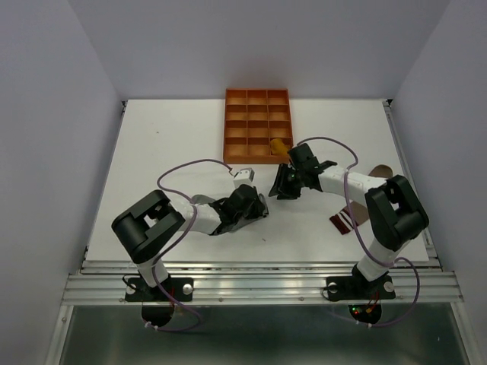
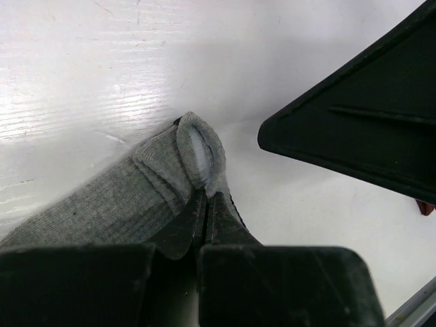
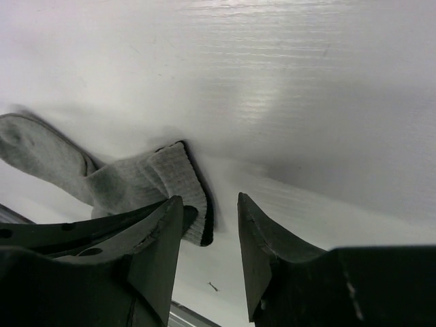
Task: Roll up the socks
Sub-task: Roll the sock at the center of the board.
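A grey sock (image 1: 202, 200) lies on the white table in front of the left arm. My left gripper (image 1: 259, 207) is shut on a folded bit of the grey sock (image 2: 116, 197), and the left gripper's (image 2: 206, 201) tips pinch the fabric just under a raised loop. My right gripper (image 1: 280, 186) hovers close by on the right, open. In the right wrist view the grey sock's (image 3: 129, 178) black-edged cuff lies beside the left finger, with nothing between the right gripper's (image 3: 210, 201) fingers. A mustard yellow sock (image 1: 280, 145) sits in the tray. A brown sock (image 1: 344, 221) lies under the right arm.
The orange compartmented tray (image 1: 227, 125) stands at the back centre of the table. The right gripper's black finger (image 2: 361, 129) fills the upper right of the left wrist view. A metal rail (image 1: 259, 277) runs along the table's near edge.
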Tool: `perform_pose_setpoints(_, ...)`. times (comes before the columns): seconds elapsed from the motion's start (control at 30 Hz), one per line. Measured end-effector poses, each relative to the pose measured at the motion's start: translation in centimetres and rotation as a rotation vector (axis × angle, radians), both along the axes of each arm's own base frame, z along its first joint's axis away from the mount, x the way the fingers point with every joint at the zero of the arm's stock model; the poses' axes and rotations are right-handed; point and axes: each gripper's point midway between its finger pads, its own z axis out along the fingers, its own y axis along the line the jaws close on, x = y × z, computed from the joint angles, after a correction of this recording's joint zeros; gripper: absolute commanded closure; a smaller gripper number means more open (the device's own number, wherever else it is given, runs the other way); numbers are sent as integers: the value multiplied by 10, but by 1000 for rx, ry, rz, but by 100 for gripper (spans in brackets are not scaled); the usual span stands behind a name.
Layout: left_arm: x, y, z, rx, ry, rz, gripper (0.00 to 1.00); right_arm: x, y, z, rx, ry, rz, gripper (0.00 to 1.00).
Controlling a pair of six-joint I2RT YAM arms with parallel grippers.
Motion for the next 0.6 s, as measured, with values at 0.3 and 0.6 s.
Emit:
perform_pose_setpoints(0.3,2,4,0,-44,26,8,100,-2,15,-8,86,-4,49,62)
perform_pose_setpoints(0.6,2,8,0,-55,23,9,100,-15,31,-22,189,32,131,63)
